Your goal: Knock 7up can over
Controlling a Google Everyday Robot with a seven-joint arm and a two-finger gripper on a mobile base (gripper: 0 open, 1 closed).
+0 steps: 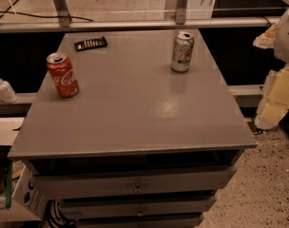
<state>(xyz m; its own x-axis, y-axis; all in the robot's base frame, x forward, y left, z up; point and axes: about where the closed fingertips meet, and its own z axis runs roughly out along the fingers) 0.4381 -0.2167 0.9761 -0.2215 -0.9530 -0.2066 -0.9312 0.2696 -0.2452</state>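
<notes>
Fronting the scene, a stack of grey drawers [135,186] sits below and well nearer the camera than the 7up can [182,51], carrying the grey worktop [135,122] on which the can stands.

Right of the 7up can and nearer the camera, out past the worktop's edge, the robot's cream-coloured gripper [276,96] hangs well apart from the can. It is open. Parked out at the side as it is, it appears not to have begun its approach. A sweep in from that side would likely meet the can before anything else.

Far to the left of the 7up can, off the worktop on a low ledge, a white pump bottle [3,87] stands out of the way. Also well left of the 7up can, and a little nearer, a red Coca-Cola can [62,74] stands upright. The wide gap between the two means a push on one should leave the other alone.

The 7up can itself is upright, opening upward, close to the far right corner of the worktop, so the task is not yet done. Tall and narrow on its base, it would probably tip from a nudge high on its wall. The nearby edge is the risk, since a toppled can may roll off.

Left of the 7up can and slightly farther back, a flat black object [91,43] lies near the rear edge. Behind the can runs a metal rail [135,25].
</notes>
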